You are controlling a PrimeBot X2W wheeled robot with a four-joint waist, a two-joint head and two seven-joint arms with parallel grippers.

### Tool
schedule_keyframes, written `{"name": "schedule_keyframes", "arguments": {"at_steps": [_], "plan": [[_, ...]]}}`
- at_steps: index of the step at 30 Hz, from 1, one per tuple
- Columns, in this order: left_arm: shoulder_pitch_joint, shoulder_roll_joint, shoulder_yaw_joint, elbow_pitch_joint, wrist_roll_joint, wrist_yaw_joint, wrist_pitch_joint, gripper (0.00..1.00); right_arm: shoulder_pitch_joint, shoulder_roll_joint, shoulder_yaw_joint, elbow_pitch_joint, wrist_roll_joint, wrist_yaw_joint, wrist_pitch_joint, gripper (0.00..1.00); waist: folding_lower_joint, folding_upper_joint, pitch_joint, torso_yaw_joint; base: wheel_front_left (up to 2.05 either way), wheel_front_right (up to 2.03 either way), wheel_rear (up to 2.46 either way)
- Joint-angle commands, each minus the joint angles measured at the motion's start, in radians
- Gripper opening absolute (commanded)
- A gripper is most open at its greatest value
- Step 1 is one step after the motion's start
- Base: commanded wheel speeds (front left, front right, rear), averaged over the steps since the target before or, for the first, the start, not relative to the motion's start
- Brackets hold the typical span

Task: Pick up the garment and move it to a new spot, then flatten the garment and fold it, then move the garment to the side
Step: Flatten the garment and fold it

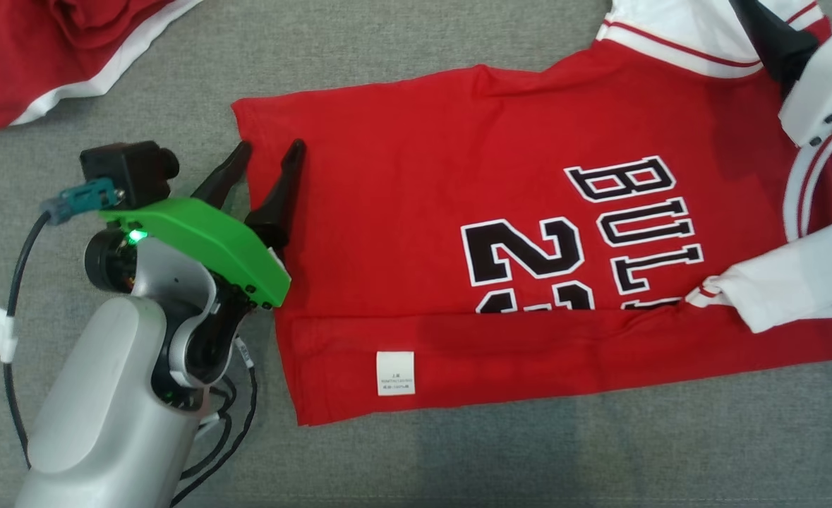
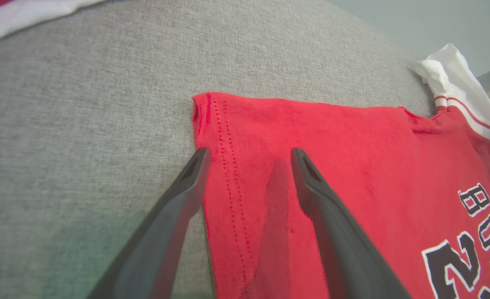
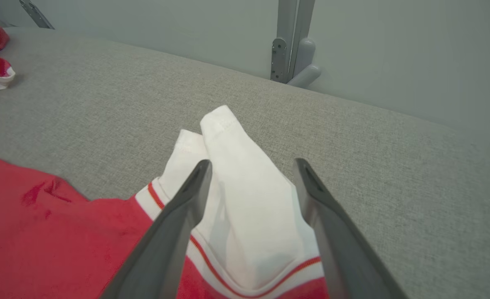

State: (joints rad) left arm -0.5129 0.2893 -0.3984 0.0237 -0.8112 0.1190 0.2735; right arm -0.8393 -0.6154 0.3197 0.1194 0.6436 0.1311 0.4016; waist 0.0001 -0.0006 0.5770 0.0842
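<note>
We'd call this a robot test lab rather than anybody's home, seeing as there's a big grey fabric-covered worktop [image 3: 353, 145] against a bare pale wall [image 3: 394, 50], a metal frame post [image 3: 288, 41] behind it, loose cables [image 1: 17, 282] trailing off the robot arm [image 1: 105, 395], and a second red-and-white garment [image 1: 49, 63] dumped in the corner.

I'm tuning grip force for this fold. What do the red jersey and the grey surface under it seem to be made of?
Red jersey: probably soft matte knit fabric, judging by its stitched hem and shallow creases. Grey surface: seemingly coarse woven cloth, matte, with a visible speckled weave.
</note>
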Motion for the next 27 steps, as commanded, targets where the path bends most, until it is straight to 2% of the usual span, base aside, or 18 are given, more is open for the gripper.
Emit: {"name": "schedule_keyframes", "arguments": {"at_steps": [1, 3, 6, 15, 16, 17, 18, 22, 27], "plan": [[-0.025, -0.007, -0.005, 0.02, 0.008, -0.008, -0.006, 1.0, -0.026, 0.007, 0.013, 0.02, -0.013, -0.001, -0.009, 1.0, -0.0001, 0.0006, 0.063, 0.061, 0.0, 0.0, 0.0], [-0.073, -0.036, -0.021, 0.077, 0.012, -0.028, -0.016, 1.0, -0.108, 0.003, 0.077, 0.08, -0.062, -0.001, -0.034, 1.0, -0.0001, 0.0006, 0.088, 0.078, 0.0, 0.0, 0.0], [-0.093, -0.048, -0.036, 0.129, 0.016, -0.047, -0.026, 1.0, -0.153, 0.007, 0.123, 0.141, -0.081, -0.001, -0.056, 1.0, -0.0001, 0.0006, 0.095, 0.091, 0.0, 0.0, 0.0], [-0.112, -0.071, -0.058, 0.206, -0.006, -0.086, -0.028, 1.0, -0.219, -0.001, 0.212, 0.246, -0.057, -0.001, -0.094, 1.0, -0.0001, 0.0006, 0.1, 0.096, 0.0, 0.0, 0.0], [-0.113, -0.074, -0.059, 0.211, -0.008, -0.088, -0.028, 1.0, -0.222, 0.0, 0.22, 0.254, -0.052, -0.001, -0.097, 0.84, -0.0001, 0.0006, 0.099, 0.094, 0.0, 0.0, 0.0], [-0.115, -0.075, -0.061, 0.215, -0.01, -0.09, -0.028, 1.0, -0.226, -0.001, 0.224, 0.261, -0.047, -0.001, -0.104, 0.35, -0.0001, 0.0006, 0.097, 0.091, 0.0, 0.0, 0.0], [-0.116, -0.074, -0.063, 0.22, -0.01, -0.094, -0.027, 1.0, -0.229, -0.001, 0.229, 0.267, -0.043, -0.001, -0.112, 0.0, -0.0001, 0.0006, 0.096, 0.087, 0.0, 0.0, 0.0], [-0.121, -0.071, -0.064, 0.236, -0.015, -0.097, -0.024, 1.0, -0.237, -0.003, 0.237, 0.287, -0.022, -0.001, -0.144, 0.0, -0.0001, 0.0006, 0.087, 0.066, 0.0, 0.0, 0.0], [-0.132, -0.049, -0.05, 0.245, 0.005, -0.077, -0.036, 1.0, -0.24, -0.009, 0.247, 0.297, 0.003, -0.001, -0.176, 0.0, -0.0001, 0.0006, 0.08, 0.044, 0.0, 0.0, 0.0]]}}
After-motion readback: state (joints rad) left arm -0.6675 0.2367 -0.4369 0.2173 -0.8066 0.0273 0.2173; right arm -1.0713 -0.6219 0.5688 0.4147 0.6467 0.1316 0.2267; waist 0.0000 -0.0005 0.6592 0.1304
